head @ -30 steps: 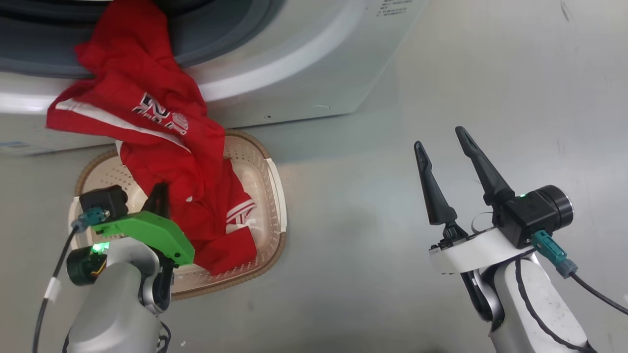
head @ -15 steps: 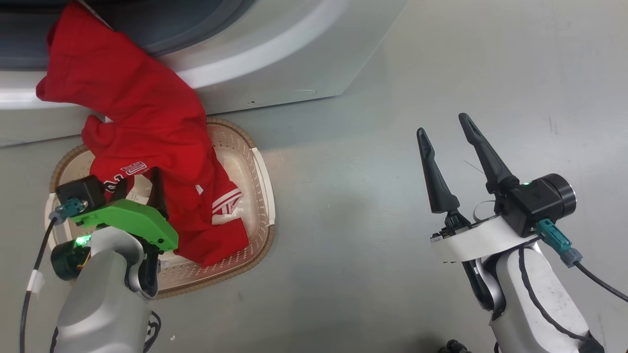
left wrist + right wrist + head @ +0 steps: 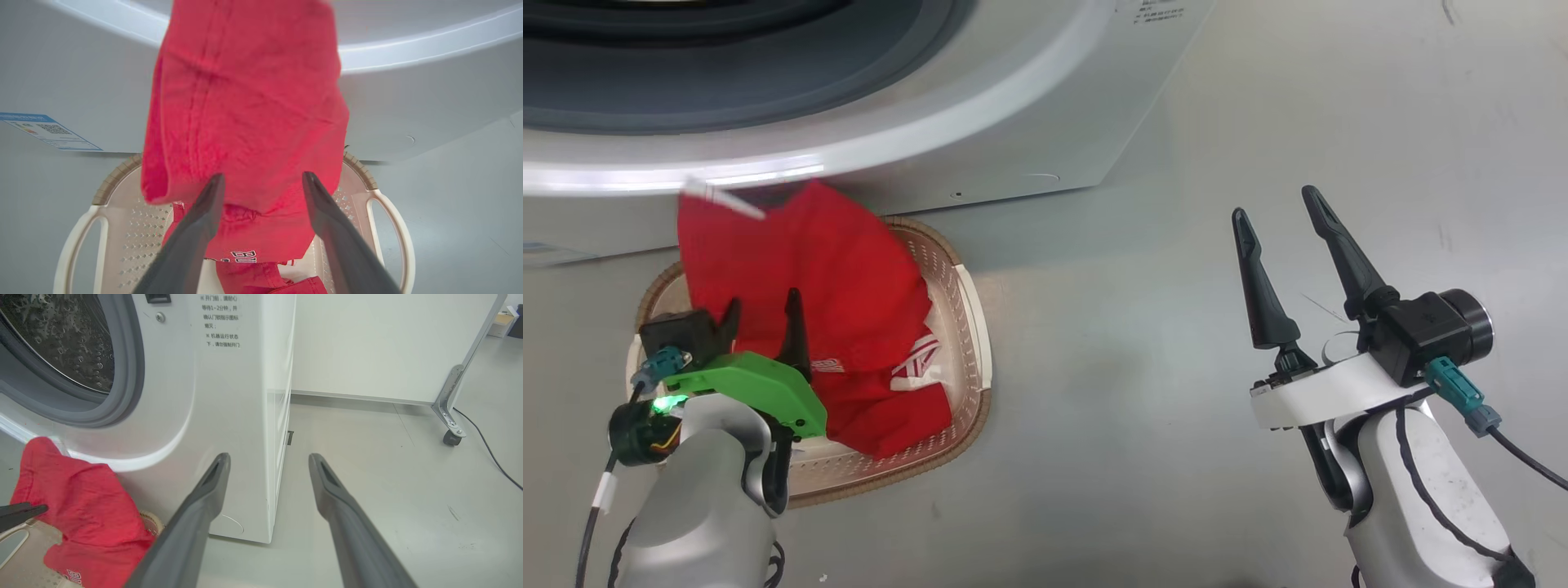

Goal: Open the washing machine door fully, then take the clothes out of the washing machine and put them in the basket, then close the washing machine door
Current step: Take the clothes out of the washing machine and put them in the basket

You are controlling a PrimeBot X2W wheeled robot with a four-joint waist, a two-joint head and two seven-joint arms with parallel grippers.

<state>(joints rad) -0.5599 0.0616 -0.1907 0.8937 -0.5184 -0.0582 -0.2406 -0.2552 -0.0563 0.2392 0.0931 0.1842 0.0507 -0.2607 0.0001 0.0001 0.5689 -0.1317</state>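
- Risk: clothes (image 3: 849, 327) are only partly settled in the basket (image 3: 970, 310). The lower folds lie inside. The blurred upper part stands up against the washing machine (image 3: 1013, 122) front. I judge it could flop over the side onto the floor (image 3: 1135, 367).
- Cause: the left gripper (image 3: 761, 317) hangs over the basket with its fingers (image 3: 204, 220) apart and gripping nothing, so nothing steers the fabric.
- Second risk: loose cloth sits just beyond those fingers. It might snag on them when the arm lifts and get dragged out.
- Right gripper (image 3: 1278, 212): spread wide, empty, well apart from the basket, over bare floor.
- Count: one red garment, one basket with two white handles (image 3: 398, 241), one machine, two grippers with two fingers each.
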